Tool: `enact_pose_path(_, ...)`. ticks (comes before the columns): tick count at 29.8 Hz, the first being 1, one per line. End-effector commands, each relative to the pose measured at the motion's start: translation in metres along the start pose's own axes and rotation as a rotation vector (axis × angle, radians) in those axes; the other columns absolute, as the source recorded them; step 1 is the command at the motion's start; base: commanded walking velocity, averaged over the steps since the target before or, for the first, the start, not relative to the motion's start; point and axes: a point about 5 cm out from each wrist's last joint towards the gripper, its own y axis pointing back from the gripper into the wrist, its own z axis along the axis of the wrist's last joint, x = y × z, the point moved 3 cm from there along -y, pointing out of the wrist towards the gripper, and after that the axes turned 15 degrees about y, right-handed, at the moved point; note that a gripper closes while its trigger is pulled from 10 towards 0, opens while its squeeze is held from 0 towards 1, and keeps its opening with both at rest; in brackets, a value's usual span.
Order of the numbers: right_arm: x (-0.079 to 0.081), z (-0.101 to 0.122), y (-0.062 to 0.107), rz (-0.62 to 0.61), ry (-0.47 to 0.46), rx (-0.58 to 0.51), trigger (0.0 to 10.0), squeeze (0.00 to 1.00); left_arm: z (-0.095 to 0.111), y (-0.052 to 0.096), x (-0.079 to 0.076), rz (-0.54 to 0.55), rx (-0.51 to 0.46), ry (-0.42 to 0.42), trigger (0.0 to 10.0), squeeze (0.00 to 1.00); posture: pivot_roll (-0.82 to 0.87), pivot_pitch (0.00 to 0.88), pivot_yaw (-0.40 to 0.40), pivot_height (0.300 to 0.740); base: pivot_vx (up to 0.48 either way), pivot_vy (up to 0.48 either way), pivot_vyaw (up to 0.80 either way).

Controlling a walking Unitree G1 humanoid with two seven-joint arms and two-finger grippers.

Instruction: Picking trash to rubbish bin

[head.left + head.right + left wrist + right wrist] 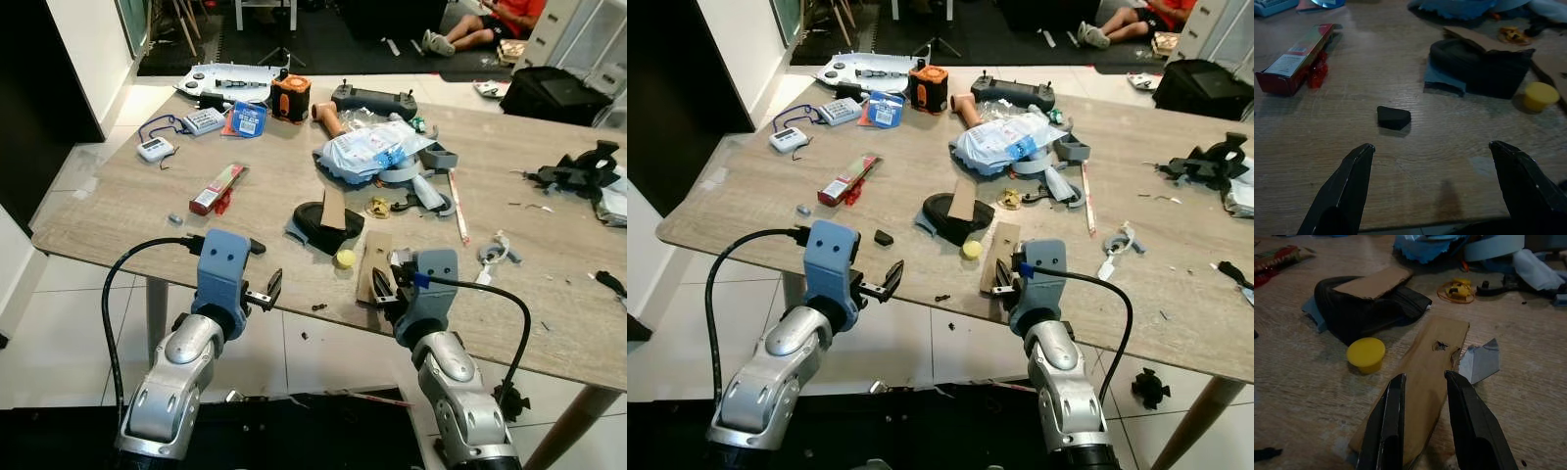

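While both silver arms reached over the near edge of a cluttered wooden table (118, 211), the right gripper (1425, 396) hovered low over a strip of brown cardboard (1427, 377), its fingers narrowly parted with the strip's near end showing between them. From the head camera this gripper hid only part of the cardboard's right side; the right wrist view showed the strip lying flat, a small tear near its far end, a grey scrap (1480, 361) touching its side and a yellow cap (1366, 354) just beside it. The left gripper (1435, 161) was spread wide above bare tabletop. Its wrist view picked out a small black wedge (1393, 117) lying ahead of the fingers, with a red box (1295, 58) further off. A person (485, 24) sat on the floor beyond the table.
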Motion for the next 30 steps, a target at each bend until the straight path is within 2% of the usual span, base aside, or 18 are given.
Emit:
enact_pose_path(1,0.001,-0.006,0.002,0.000,-0.006,0.020,10.0,0.00,-0.006,0.002,-0.001,-0.004,0.025,-0.002,10.0,0.00,0.06,0.123,-0.013,0.740,0.000,0.000,0.00)
enact_pose_path(13,0.000,-0.003,0.001,0.001,-0.004,0.005,10.0,0.00,0.002,-0.003,0.007,0.026,0.018,-0.035,10.0,0.00,0.06,0.112,-0.011,0.740,0.000,0.000,0.00)
enact_pose_path(14,-0.012,0.001,-0.001,-0.029,0.006,-0.010,10.0,0.00,0.007,-0.010,0.007,0.008,0.024,-0.052,10.0,0.05,0.06,0.112,-0.011,0.740,0.000,0.000,0.00)
enact_pose_path(15,-0.012,0.001,-0.001,-0.029,0.006,-0.010,10.0,0.00,0.007,-0.010,0.007,0.008,0.024,-0.052,10.0,0.05,0.06,0.112,-0.011,0.740,0.000,0.000,0.00)
enact_pose_path(16,-0.027,0.004,-0.004,-0.072,0.031,-0.013,10.0,0.00,0.010,-0.015,0.007,-0.001,0.023,-0.054,10.0,0.92,0.06,0.112,-0.011,0.740,0.000,0.000,0.00)
enact_pose_path(17,-0.027,0.004,-0.004,-0.072,0.031,-0.013,10.0,0.00,0.010,-0.015,0.007,-0.001,0.023,-0.054,10.0,0.92,0.06,0.112,-0.011,0.740,0.000,0.000,0.00)
enact_pose_path(18,-0.038,0.006,-0.005,-0.101,0.049,-0.015,10.0,0.00,0.012,-0.017,0.006,-0.007,0.022,-0.053,10.0,0.92,0.06,0.112,-0.011,0.740,0.000,0.000,0.00)
enact_pose_path(19,-0.053,0.006,-0.006,-0.150,0.052,0.000,10.0,0.00,0.014,-0.020,0.005,-0.020,0.016,-0.045,10.0,1.00,0.06,0.112,-0.011,0.740,0.000,0.000,0.00)
enact_pose_path(21,-0.082,0.006,-0.010,-0.212,0.082,0.042,10.0,0.00,0.018,-0.030,-0.001,-0.050,0.006,-0.030,10.0,1.00,0.06,0.118,0.005,0.740,0.000,0.000,0.00)
enact_pose_path(22,-0.090,0.005,-0.011,-0.219,0.096,0.060,10.0,0.00,0.020,-0.035,-0.005,-0.067,0.005,-0.031,10.0,1.00,0.06,0.118,0.005,0.740,0.000,0.000,0.00)
enact_pose_path(24,-0.094,0.004,-0.014,-0.192,0.120,0.086,10.0,0.00,0.019,-0.042,-0.013,-0.120,0.023,-0.026,10.0,1.00,0.06,0.130,0.015,0.740,0.000,0.000,0.00)
enact_pose_path(30,-0.089,0.000,-0.019,-0.139,0.124,0.116,10.0,0.00,0.014,-0.055,-0.034,-0.284,0.091,-0.041,10.0,1.00,0.06,0.158,0.029,0.740,0.000,0.000,0.00)
